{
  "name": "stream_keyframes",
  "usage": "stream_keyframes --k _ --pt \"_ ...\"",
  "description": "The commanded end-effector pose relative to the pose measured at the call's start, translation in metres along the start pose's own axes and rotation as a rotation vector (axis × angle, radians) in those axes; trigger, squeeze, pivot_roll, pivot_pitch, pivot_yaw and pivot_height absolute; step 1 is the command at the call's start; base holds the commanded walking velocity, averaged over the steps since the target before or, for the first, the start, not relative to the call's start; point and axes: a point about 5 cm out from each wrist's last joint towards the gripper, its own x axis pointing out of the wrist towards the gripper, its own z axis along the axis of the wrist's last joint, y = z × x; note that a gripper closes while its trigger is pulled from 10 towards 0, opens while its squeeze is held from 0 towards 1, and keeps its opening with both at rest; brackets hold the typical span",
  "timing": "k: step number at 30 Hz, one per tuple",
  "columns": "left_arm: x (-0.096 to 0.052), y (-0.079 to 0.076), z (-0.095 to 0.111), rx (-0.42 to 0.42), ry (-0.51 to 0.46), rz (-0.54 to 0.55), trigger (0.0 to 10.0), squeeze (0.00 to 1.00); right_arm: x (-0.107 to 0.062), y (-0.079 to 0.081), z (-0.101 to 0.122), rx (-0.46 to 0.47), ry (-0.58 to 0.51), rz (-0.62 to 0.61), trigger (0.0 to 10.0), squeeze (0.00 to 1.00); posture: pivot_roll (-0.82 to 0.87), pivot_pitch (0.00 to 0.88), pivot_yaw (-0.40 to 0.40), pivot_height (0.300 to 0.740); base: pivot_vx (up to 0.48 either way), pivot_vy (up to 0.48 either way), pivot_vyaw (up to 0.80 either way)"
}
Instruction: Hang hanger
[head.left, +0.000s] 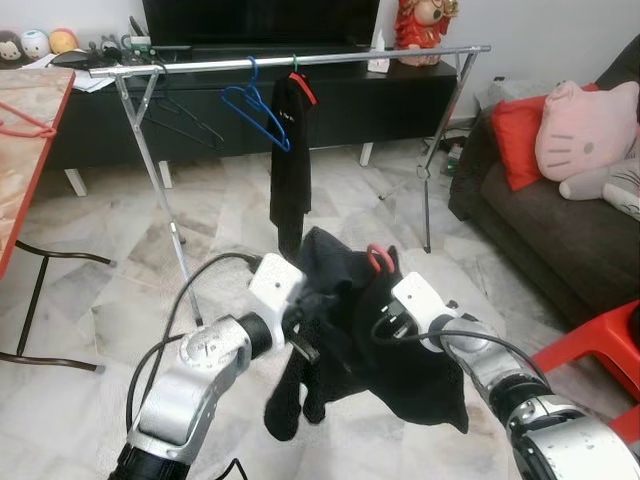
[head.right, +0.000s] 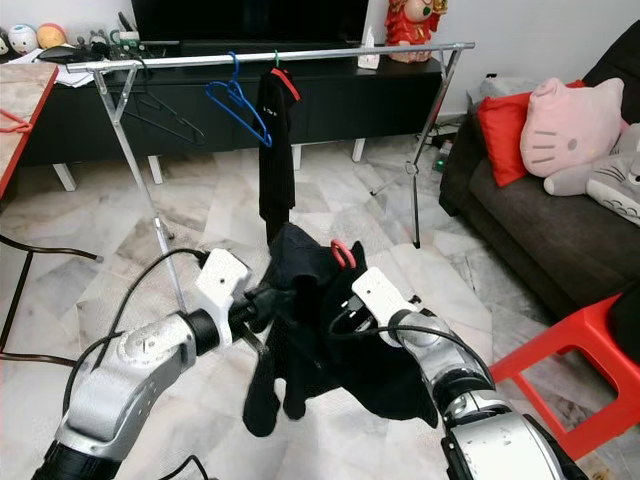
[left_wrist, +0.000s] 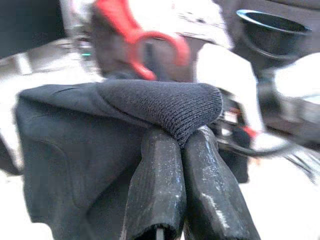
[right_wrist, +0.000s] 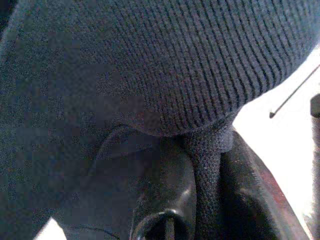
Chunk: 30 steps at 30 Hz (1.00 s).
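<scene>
A black knit garment (head.left: 405, 375) on a red hanger hangs between my two grippers, low in front of me; the hanger's red hook (head.left: 380, 259) sticks up from the cloth. My left gripper (left_wrist: 182, 136) is shut on a folded edge of the garment. On the garment's other side, my right gripper (right_wrist: 202, 165) is shut on a strip of the knit cloth. Beyond stands the silver clothes rail (head.left: 340, 58), carrying a blue hanger (head.left: 256, 112) and another black garment (head.left: 290, 165) on a green hanger.
Black wire hangers (head.left: 190, 122) hang at the rail's left end. A dark sofa (head.left: 560, 230) with a red cushion and a pink pillow stands right, a red chair (head.left: 600, 350) near right. A folding table (head.left: 25, 130) is left, a TV cabinet behind the rail.
</scene>
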Motion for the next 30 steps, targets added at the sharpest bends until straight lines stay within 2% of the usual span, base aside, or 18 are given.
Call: stream_keyframes --k 1,4,6,7,8,9,10,14,15,16,26,29,30 --pt "0.001 -0.011 0.007 0.009 -0.030 -0.079 0.0 0.00 -0.001 -0.014 0.011 0.007 -0.028 -0.061 0.0 0.00 0.06 0.000 -0.090 0.716 0.000 0.000 0.00" --pt "0.000 -0.021 0.001 0.016 0.011 -0.149 0.0 0.00 0.000 -0.016 0.020 0.103 -0.087 -0.066 0.0 0.00 0.06 0.000 -0.089 0.716 0.000 0.000 0.00" --pt "0.000 -0.022 -0.001 0.022 0.025 -0.159 0.0 0.00 0.001 -0.015 0.023 0.132 -0.105 -0.061 0.0 0.00 0.06 0.000 -0.089 0.716 0.000 0.000 0.00" --pt "0.002 -0.025 -0.009 0.065 0.072 -0.175 0.9 0.00 0.002 -0.013 0.032 0.197 -0.156 -0.033 0.0 0.00 0.06 0.000 -0.090 0.716 0.000 0.000 0.00" --pt "0.003 -0.025 -0.011 0.083 0.090 -0.177 0.9 0.00 0.002 -0.012 0.035 0.215 -0.173 -0.022 0.0 0.00 0.06 0.000 -0.090 0.716 0.000 0.000 0.00" --pt "0.004 -0.025 -0.014 0.106 0.103 -0.162 7.8 0.00 0.003 -0.011 0.037 0.225 -0.182 -0.009 0.0 0.00 0.06 0.000 -0.089 0.716 0.000 0.000 0.00" --pt "0.006 -0.023 -0.016 0.104 0.116 -0.140 10.0 0.00 0.003 -0.009 0.038 0.234 -0.191 0.011 0.0 0.00 0.07 0.000 -0.090 0.716 0.000 0.000 0.00" --pt "0.010 -0.020 -0.020 0.108 0.125 -0.101 10.0 0.00 0.004 -0.006 0.041 0.233 -0.206 0.047 0.0 0.00 0.07 0.000 -0.091 0.716 0.000 0.000 0.00" --pt "0.010 -0.020 -0.021 0.111 0.130 -0.101 10.0 0.59 0.004 -0.006 0.041 0.230 -0.207 0.055 0.0 0.00 0.07 0.000 -0.090 0.716 0.000 0.000 0.00" --pt "0.010 -0.020 -0.022 0.106 0.134 -0.100 10.0 1.00 0.003 -0.006 0.040 0.223 -0.208 0.059 0.0 0.00 0.07 0.000 -0.090 0.716 0.000 0.000 0.00" --pt "0.001 -0.017 -0.026 0.125 0.156 -0.114 10.0 1.00 0.001 -0.008 0.039 0.212 -0.216 0.089 0.0 0.00 0.07 0.000 -0.091 0.716 0.000 0.000 0.00" --pt "-0.001 -0.012 -0.023 0.126 0.138 -0.082 10.0 1.00 0.001 -0.007 0.040 0.193 -0.227 0.130 0.0 0.00 0.07 0.000 -0.090 0.716 0.000 0.000 0.00" --pt "-0.003 -0.003 -0.018 0.113 0.102 -0.027 10.0 1.00 0.000 -0.007 0.038 0.171 -0.223 0.154 0.0 0.00 0.07 0.000 -0.090 0.716 0.000 0.000 0.00"
